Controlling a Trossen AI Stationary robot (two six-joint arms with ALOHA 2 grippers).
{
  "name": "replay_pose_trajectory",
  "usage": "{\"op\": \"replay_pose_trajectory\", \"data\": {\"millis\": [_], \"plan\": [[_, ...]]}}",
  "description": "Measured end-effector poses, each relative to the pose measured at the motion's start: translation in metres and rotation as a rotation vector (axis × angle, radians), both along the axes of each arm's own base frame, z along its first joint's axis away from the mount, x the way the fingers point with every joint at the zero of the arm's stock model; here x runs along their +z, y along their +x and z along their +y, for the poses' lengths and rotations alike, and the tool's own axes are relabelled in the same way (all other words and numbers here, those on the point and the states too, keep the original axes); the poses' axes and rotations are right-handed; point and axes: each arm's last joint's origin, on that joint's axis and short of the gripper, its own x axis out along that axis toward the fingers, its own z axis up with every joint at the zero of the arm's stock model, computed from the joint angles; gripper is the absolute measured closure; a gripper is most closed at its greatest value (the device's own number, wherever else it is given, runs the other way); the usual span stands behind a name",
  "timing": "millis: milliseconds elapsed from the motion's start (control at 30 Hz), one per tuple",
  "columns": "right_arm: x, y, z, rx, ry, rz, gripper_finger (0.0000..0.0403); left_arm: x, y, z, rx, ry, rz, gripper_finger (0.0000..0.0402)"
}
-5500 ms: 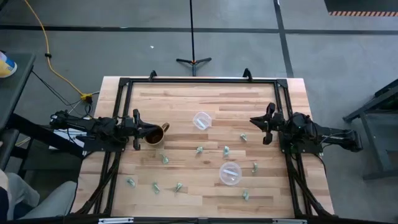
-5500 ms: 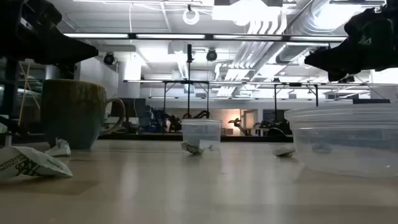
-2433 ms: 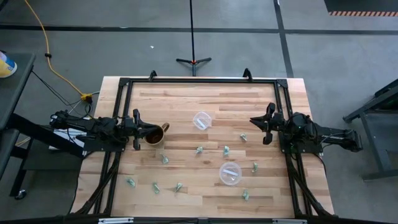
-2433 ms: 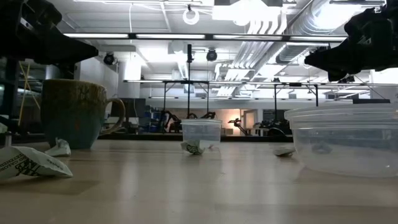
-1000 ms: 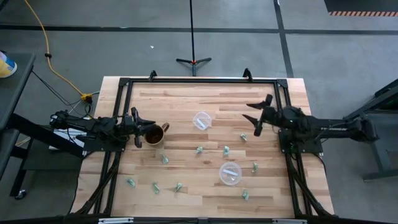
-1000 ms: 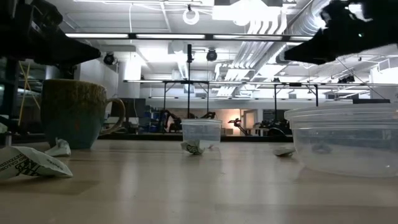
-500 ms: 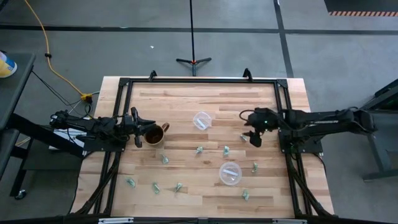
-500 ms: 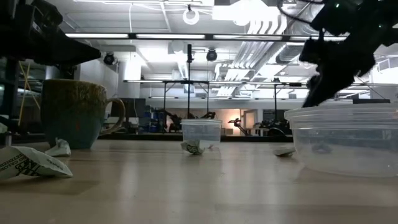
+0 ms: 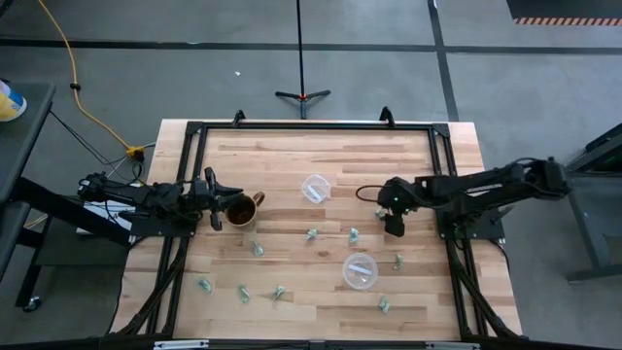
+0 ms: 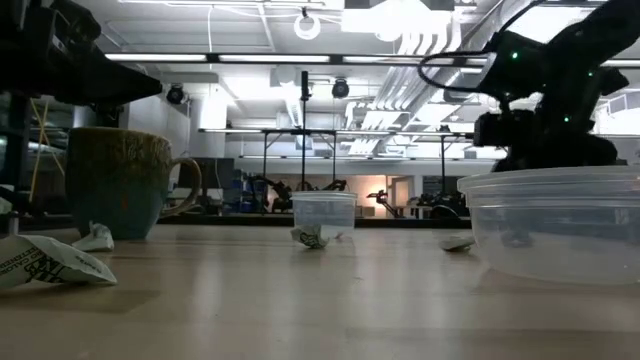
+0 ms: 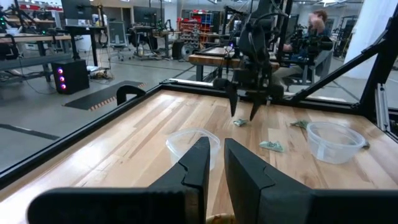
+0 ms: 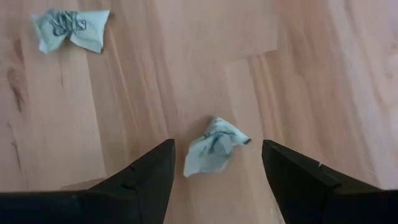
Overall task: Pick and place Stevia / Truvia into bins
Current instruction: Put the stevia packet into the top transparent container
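1. The right gripper (image 12: 214,171) hangs over the table (image 9: 292,156) with its fingers spread wide, pointing down at 1 crumpled packet (image 12: 213,147) that lies between the 2 fingertips but is not yet touched.
2. That packet looks like thin, creased paper: very light, soft, and likely to skid on the smooth wood if nudged from only 1 side.
3. The best hold is probably across its bunched middle, with the fingertips reaching the wood so that the paper cannot slip out from under them.
4. The other packets (image 9: 312,234) lie scattered on the wood, 1 more (image 12: 71,29) near the target; the 2 clear cups (image 9: 315,188) (image 9: 360,270) stand apart from it, 1 farther back and 1 nearer the front.
5. The left gripper (image 11: 213,163) waits over the brown mug (image 9: 241,210), its fingers only slightly apart and holding nothing.
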Motion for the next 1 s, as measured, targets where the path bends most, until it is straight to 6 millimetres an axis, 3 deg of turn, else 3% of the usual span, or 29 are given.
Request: {"op": "replay_pose_trajectory", "data": {"millis": [200,333,500,700,800,1000], "plan": [[-0.011,0.006,0.000,-0.015,0.016,0.038,0.0175,0.000,0.000,0.000,0.000,0.000,0.000,0.0318],[-0.013,0.007,0.000,-0.010,0.028,0.041,0.0199,0.000,0.000,0.000,0.000,0.000,0.001,0.0318],[-0.013,0.008,0.000,-0.009,0.029,0.030,0.0255,0.000,0.000,0.000,0.000,0.000,0.000,0.0318],[-0.011,0.012,0.000,-0.003,0.016,-0.015,0.0354,0.000,0.000,0.000,0.000,0.000,0.001,0.0318],[-0.006,0.021,-0.001,0.053,-0.027,-0.125,0.0394,0.000,0.000,0.000,0.000,0.000,0.000,0.0318],[0.029,0.052,-0.005,0.196,-0.249,-0.595,0.0385,0.000,0.000,0.000,0.000,0.000,0.000,0.0318]]}}
